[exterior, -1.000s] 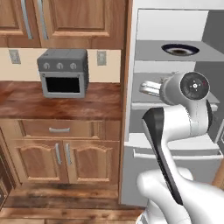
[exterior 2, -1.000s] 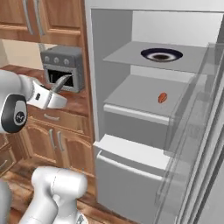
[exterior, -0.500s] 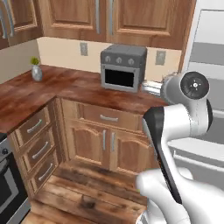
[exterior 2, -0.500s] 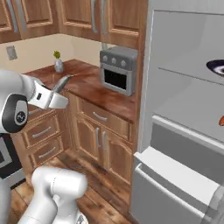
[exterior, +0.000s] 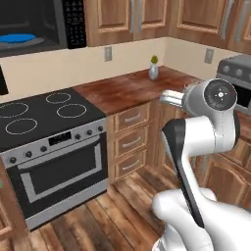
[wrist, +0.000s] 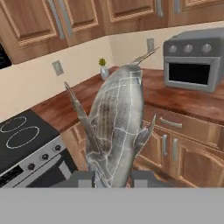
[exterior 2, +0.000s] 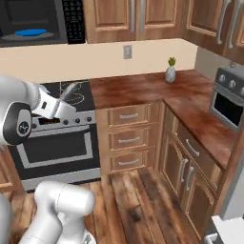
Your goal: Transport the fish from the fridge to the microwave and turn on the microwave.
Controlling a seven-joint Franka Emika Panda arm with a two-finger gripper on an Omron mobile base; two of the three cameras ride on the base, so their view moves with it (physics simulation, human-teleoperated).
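Grey fish (wrist: 117,127) clamped in gripper (wrist: 113,177), long axis pointing straight out from jaws. Microwave (exterior 2: 40,21) sits up and left of gripper (exterior 2: 66,95), above stove, blue plate inside.

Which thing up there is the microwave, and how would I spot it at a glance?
Start at the black stove with its four ring burners and look straight up the cream wall. The microwave is the wide black box hanging above it, beside the wooden cupboards. Unlike the small grey knobbed oven on the counter, it shows a blue round plate and a white-marked keypad.
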